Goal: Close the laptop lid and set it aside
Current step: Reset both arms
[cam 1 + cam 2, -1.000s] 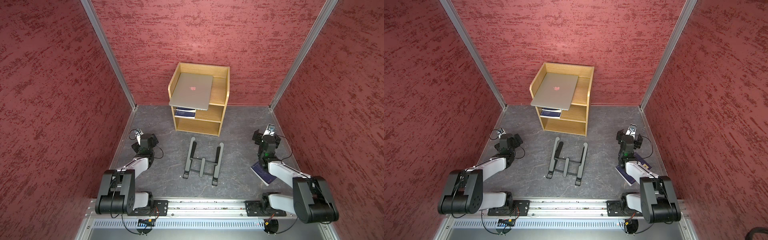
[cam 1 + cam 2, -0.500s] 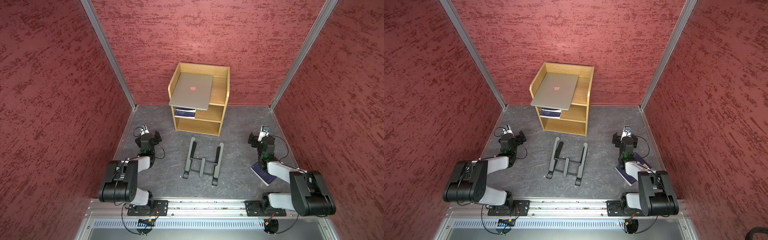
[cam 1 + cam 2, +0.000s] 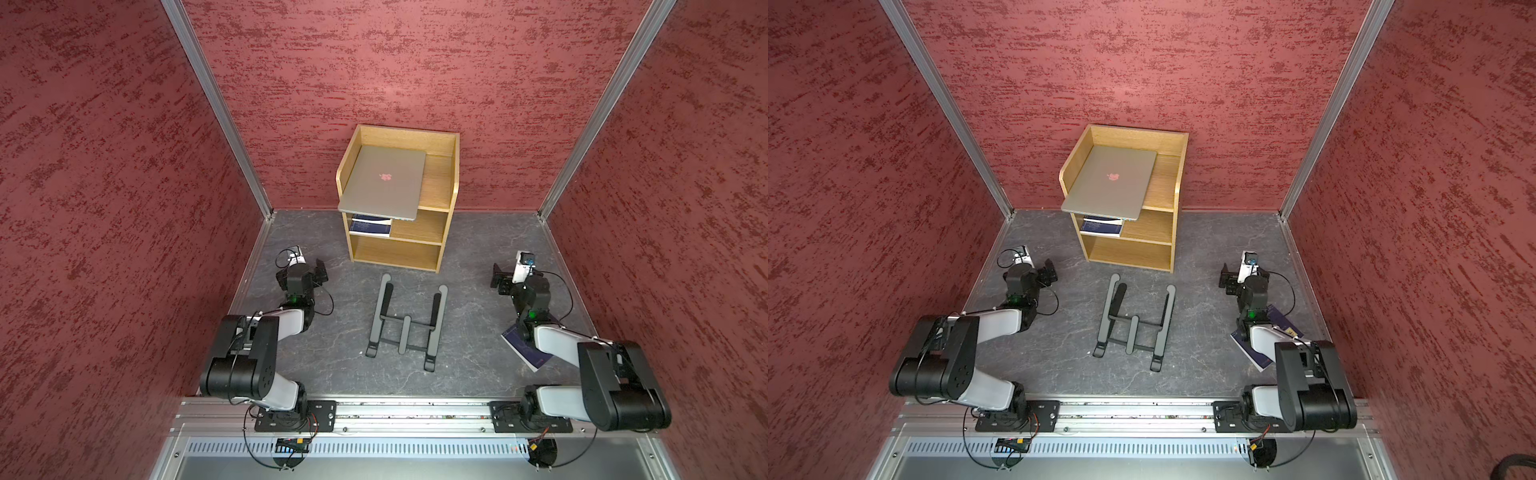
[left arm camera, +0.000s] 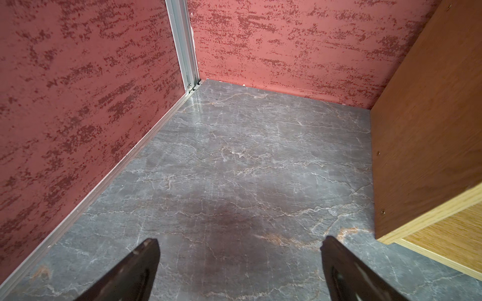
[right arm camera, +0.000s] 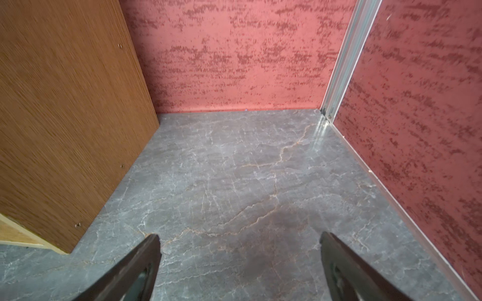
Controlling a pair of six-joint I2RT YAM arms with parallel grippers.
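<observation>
silver-grey aluminium, flat and shut: the laptop (image 3: 384, 183) lies on top of the wooden shelf unit (image 3: 441, 183) against the back wall, toward the unit's left side, its near edge jutting out past the shelf front. the laptop lid (image 3: 1115, 166) is down with the logo upward, so to my eye the closing is done and the setting aside looks done too, or nearly. both arms are low over the grey table (image 3: 469, 249), one on each side of the unit and well apart from the laptop. the left gripper (image 4: 240, 247) has its fingers spread wide with only bare tabletop between them. the right gripper (image 5: 240, 242) is the same, wide and empty. i'd guess the machine is stiff and fairly heavy for its thinness, with a smooth skin that could slide between pads and a screen inside that won't like a hard pinch or a knock. if it needs nudging, the overhanging near edge is the place to take it, one jaw above and one below. better to push it flat from the front than lift it by a corner. the black folding stand (image 3: 405, 324) sits bare mid-table.
</observation>
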